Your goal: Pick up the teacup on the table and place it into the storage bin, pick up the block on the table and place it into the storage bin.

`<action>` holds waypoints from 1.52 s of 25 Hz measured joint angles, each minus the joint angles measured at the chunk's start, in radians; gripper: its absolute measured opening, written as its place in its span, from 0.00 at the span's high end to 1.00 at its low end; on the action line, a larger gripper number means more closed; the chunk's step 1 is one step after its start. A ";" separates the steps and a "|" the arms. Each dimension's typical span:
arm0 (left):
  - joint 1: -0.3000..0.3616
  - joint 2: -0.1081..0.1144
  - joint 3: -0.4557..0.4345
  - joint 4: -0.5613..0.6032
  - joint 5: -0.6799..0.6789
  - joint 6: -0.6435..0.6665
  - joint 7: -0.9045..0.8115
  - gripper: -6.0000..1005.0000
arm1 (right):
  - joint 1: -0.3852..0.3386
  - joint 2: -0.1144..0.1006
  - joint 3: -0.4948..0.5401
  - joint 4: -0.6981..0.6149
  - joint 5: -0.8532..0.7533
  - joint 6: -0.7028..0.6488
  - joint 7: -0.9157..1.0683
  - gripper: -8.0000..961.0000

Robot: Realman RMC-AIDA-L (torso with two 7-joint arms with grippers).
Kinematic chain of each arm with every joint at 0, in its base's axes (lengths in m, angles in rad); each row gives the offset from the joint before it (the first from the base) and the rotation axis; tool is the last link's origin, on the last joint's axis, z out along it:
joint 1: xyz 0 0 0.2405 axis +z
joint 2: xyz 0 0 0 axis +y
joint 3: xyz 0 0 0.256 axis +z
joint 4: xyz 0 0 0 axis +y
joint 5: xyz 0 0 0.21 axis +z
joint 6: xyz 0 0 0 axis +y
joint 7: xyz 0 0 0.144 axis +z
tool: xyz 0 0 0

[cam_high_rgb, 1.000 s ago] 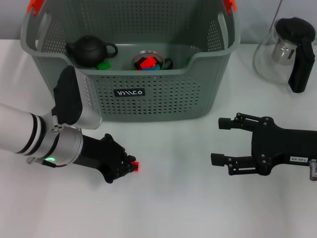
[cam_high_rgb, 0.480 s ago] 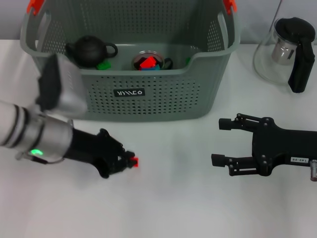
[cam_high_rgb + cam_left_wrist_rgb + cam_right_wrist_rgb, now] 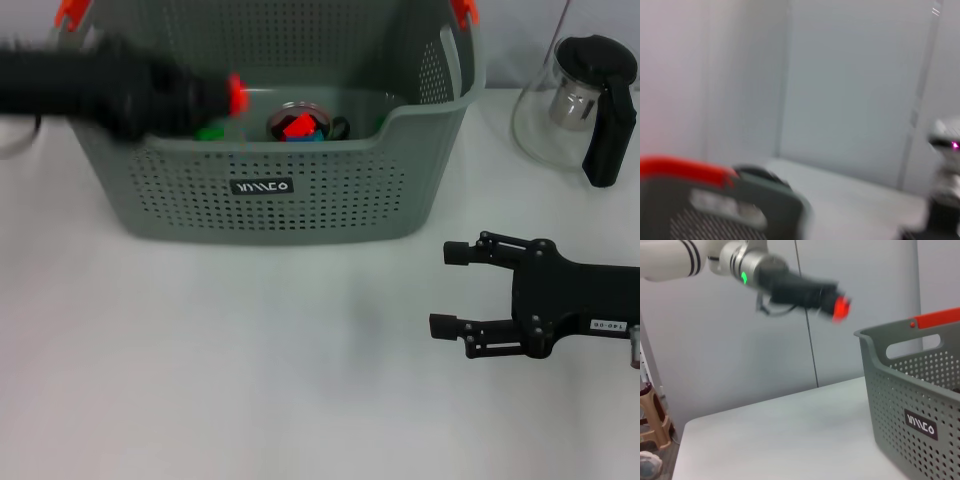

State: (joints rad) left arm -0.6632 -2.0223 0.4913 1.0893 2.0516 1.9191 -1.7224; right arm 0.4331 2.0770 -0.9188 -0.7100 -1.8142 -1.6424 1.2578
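Note:
My left gripper (image 3: 222,96) is raised and motion-blurred above the left part of the storage bin (image 3: 300,205), shut on a small red block (image 3: 236,95). The right wrist view shows that gripper (image 3: 832,302) holding the block (image 3: 841,308) in the air, higher than the bin's rim (image 3: 890,332). Inside the bin the teacup (image 3: 300,122) holds red and blue pieces. A green piece (image 3: 210,131) lies beside it. My right gripper (image 3: 450,288) is held open above the table at the right, with nothing between its fingers.
A glass pitcher (image 3: 580,100) with a black handle stands at the back right beside the bin. Orange handle clips (image 3: 462,10) top the bin's corners. White tabletop stretches in front of the bin.
My left arm has lifted the red block off the table and swung it up and back over the bin's left side. The right gripper has stayed put.

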 joint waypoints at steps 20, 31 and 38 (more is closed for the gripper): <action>-0.151 -0.066 0.423 0.022 0.365 -0.705 -0.309 0.70 | -0.009 0.003 0.001 0.001 0.004 -0.029 -0.017 0.01; 0.166 -0.043 0.116 -0.123 -0.270 -0.165 0.283 0.37 | -0.009 0.018 0.030 0.046 -0.010 -0.045 -0.156 0.02; 0.243 -0.100 0.113 -0.286 0.000 -0.181 0.585 0.21 | -0.006 0.016 0.028 0.158 -0.016 0.017 -0.297 0.02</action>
State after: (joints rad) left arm -0.4198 -2.1221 0.6043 0.8035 2.0511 1.7379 -1.1373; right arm 0.4267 2.0933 -0.8905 -0.5517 -1.8303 -1.6253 0.9604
